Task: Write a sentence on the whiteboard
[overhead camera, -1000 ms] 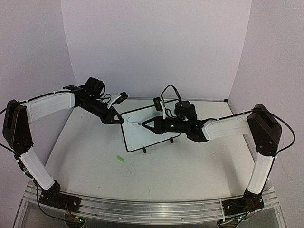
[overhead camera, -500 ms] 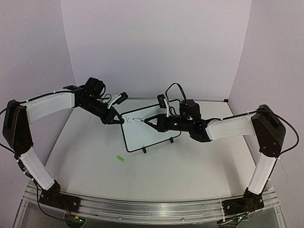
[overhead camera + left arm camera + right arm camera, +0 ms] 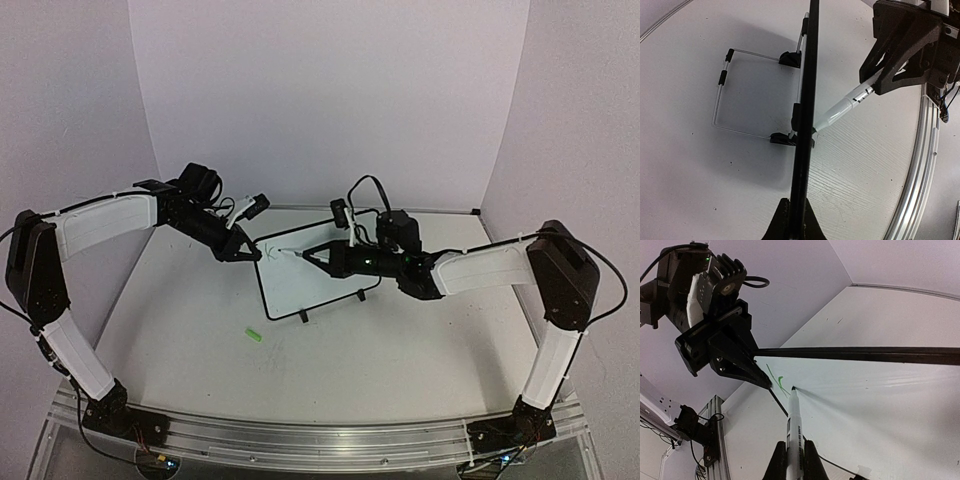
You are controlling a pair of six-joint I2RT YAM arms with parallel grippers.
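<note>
- While you watch from above, the whiteboard [image 3: 318,283] stands on its feet in the middle of the bench [image 3: 200,340], between your two arms.
- Your left fingers [image 3: 247,256] pinch the frame at its upper left corner.
- Your right fingers [image 3: 312,257] clamp a marker [image 3: 794,421], its tip touching the board.
- The sentence [image 3: 776,378] is a few green strokes beside that tip.

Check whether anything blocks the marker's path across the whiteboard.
Nothing visible does. The marker in the right tool has its tip at the whiteboard beside the green strokes; the remaining surface is bare. The left tool grips the frame's corner, off that path.
</note>
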